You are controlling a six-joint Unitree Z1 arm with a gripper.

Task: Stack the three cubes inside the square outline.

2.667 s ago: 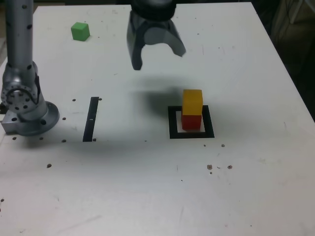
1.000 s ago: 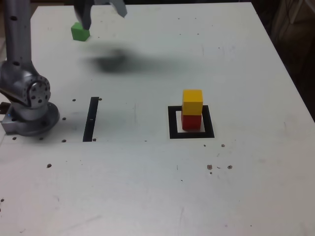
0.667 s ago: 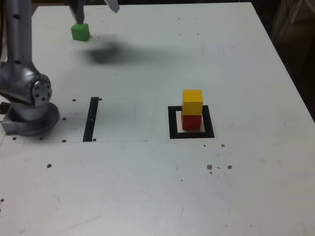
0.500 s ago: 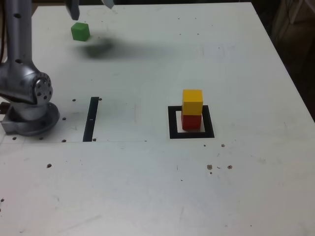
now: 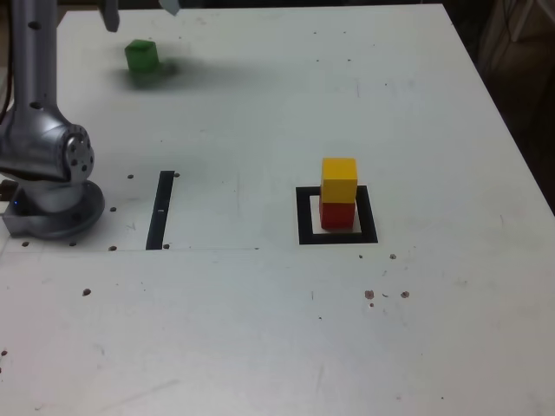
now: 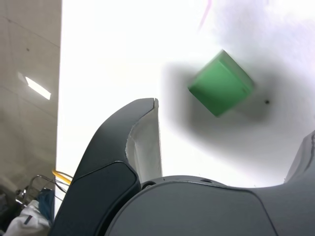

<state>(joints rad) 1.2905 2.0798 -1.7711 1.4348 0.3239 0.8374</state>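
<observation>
The green cube point(image 5: 140, 55) lies alone at the far left of the white table in the exterior view. My gripper point(image 5: 140, 12) hangs above and just behind it, open, only its two fingertips showing at the frame's top edge. In the wrist view the green cube point(image 6: 221, 83) sits on the table beyond the gripper point(image 6: 234, 118), whose spread fingers point(image 6: 142, 137) hold nothing. The yellow cube point(image 5: 339, 179) rests on the red cube point(image 5: 337, 215) inside the square outline point(image 5: 305, 217).
The arm's grey base point(image 5: 52, 195) stands at the exterior view's left edge, its column rising beside the green cube. A thin black strip point(image 5: 160, 210) lies between the base and the outline. Small dark specks dot the table.
The gripper has travelled from above the stack to the exterior view's far left and now hangs over the green cube, still open. Its shadow slid onto the cube. No cube has moved.
</observation>
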